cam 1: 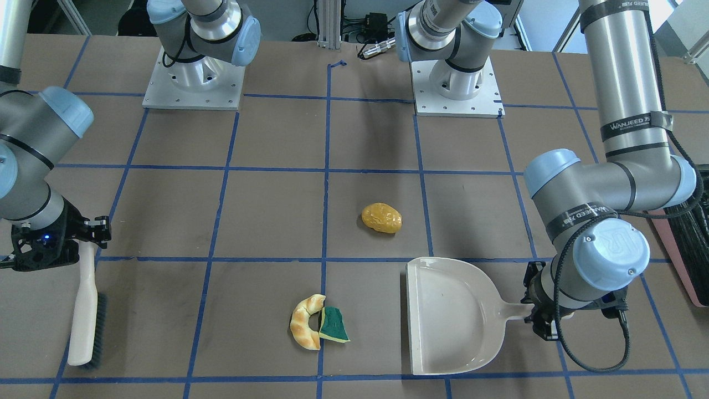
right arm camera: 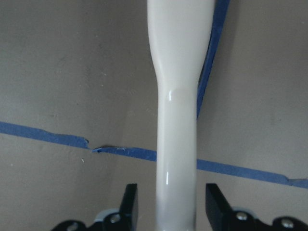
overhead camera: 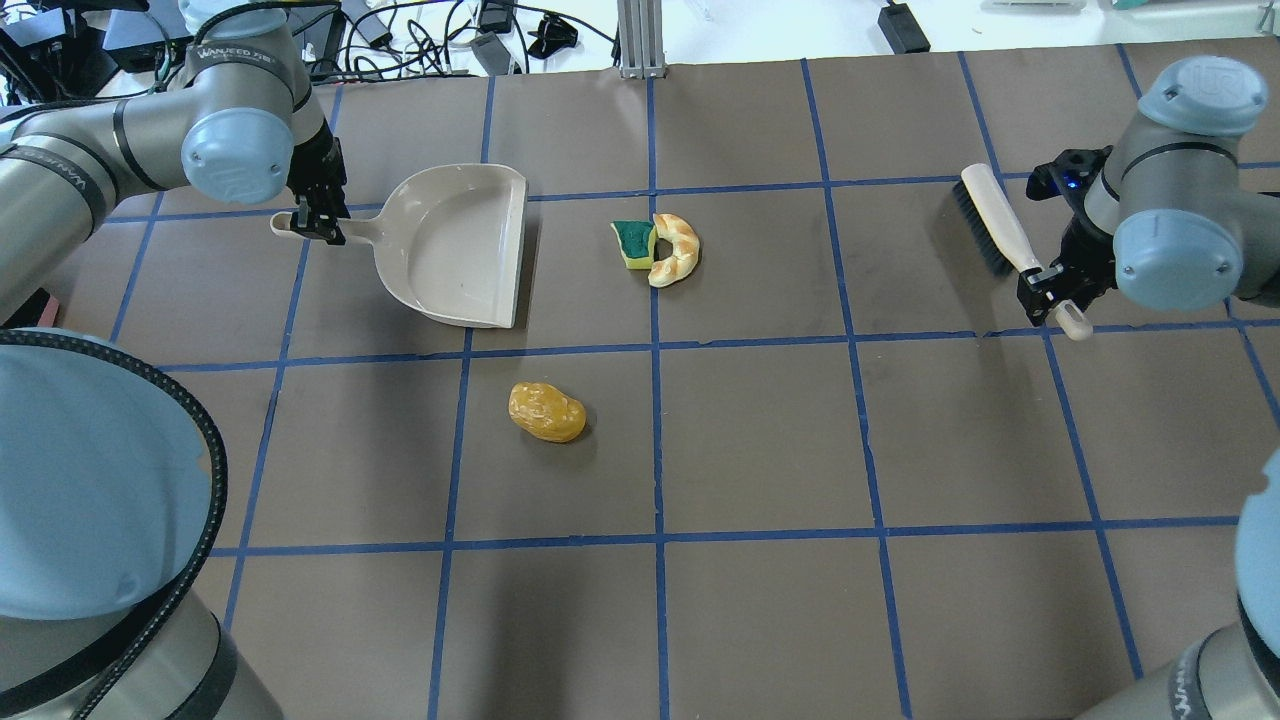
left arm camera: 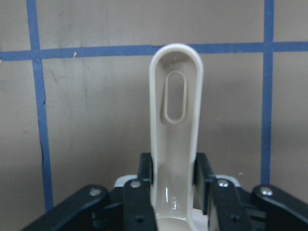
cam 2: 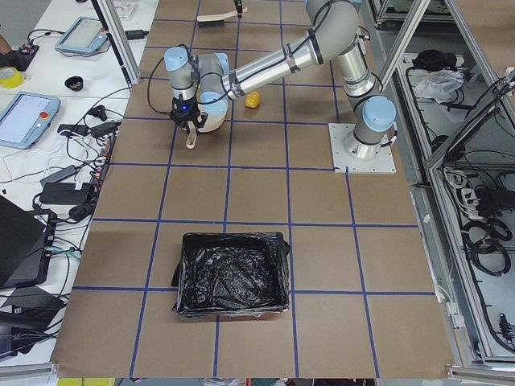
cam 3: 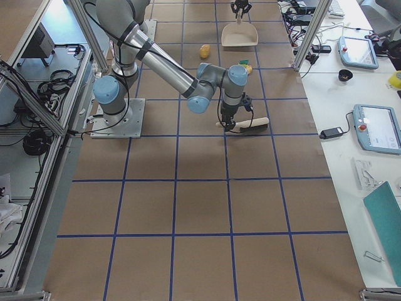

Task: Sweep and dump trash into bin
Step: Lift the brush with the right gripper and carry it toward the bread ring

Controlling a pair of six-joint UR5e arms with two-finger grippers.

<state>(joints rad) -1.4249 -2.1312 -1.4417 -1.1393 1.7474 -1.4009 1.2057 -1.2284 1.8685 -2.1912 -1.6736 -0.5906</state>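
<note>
The yellow-orange potato-like lump (overhead camera: 547,411) lies alone near the table's middle. The tan croissant piece (overhead camera: 676,250) and the green-and-yellow sponge wedge (overhead camera: 632,243) lie touching each other, farther out. My left gripper (overhead camera: 318,222) is shut on the handle (left arm camera: 175,110) of the beige dustpan (overhead camera: 460,245), whose open mouth faces the sponge. My right gripper (overhead camera: 1045,290) stands open astride the white handle (right arm camera: 176,120) of the brush (overhead camera: 995,225), with small gaps on both sides. The bin (cam 2: 232,273), lined with black plastic, stands far off at my left end of the table.
The brown table is marked with a blue tape grid (overhead camera: 655,350). Both arm bases (cam 1: 193,83) stand at the robot's side. The bin's pink side (cam 1: 681,266) shows at the front-facing view's right edge, beyond my left arm's elbow (cam 1: 609,183).
</note>
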